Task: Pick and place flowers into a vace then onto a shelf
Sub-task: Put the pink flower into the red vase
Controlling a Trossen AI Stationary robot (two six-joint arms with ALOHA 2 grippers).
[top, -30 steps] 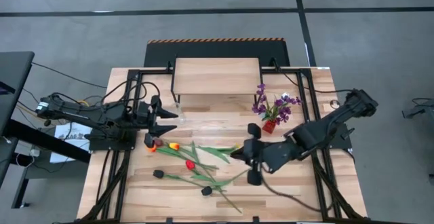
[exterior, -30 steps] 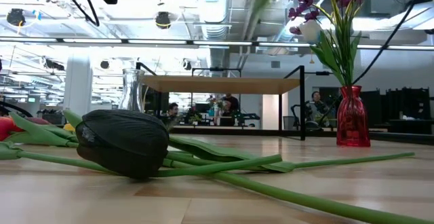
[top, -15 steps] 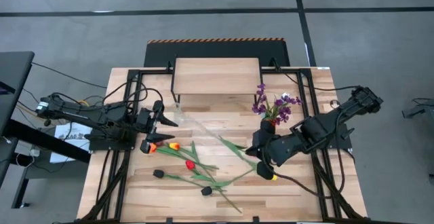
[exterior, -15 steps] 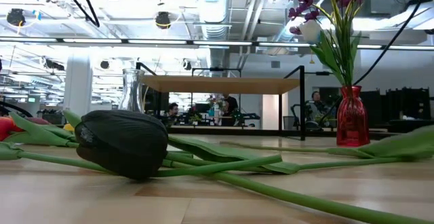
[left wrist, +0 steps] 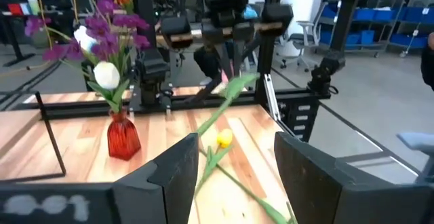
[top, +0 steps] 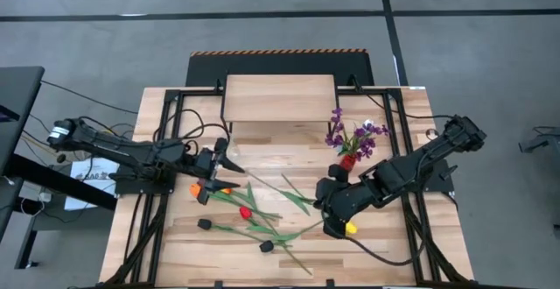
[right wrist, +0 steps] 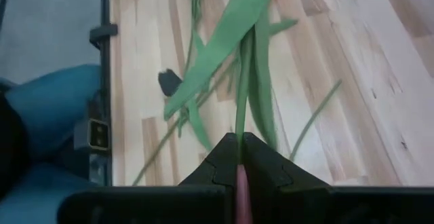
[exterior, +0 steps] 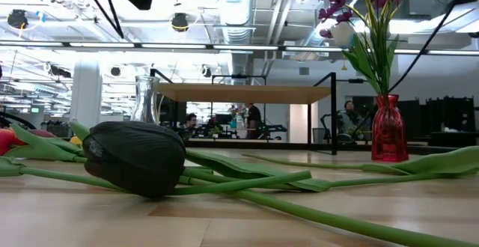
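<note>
My right gripper [top: 329,208] is shut on a pink-headed flower, whose leafy stem [top: 296,193] points at the other flowers. Those flowers [top: 245,212], with red, orange and black heads, lie on the tabletop. A black head [exterior: 135,157] fills the low view. My left gripper [top: 219,162] is open and hovers beside a clear glass vase [exterior: 147,97] in front of the shelf [top: 280,98]. Its wrist view looks between the fingers [left wrist: 236,163] at a yellow flower [left wrist: 224,138]. My right gripper pinches the pink flower's green stem [right wrist: 240,153] between its two shut fingers. The stem and its long leaves [right wrist: 230,41] run straight out past the fingertips. The flower is held above the tabletop, roughly level.
A red vase [top: 348,160] with purple sprigs and a white flower stands on the table to the right of the shelf, close behind my right gripper. Black frame rails run along both table sides. Bare wood lies near the table's front right.
My right gripper has stayed shut on the pink flower's stem and moved lower. My left gripper has moved toward the table's right and near side, closer to the flowers.
</note>
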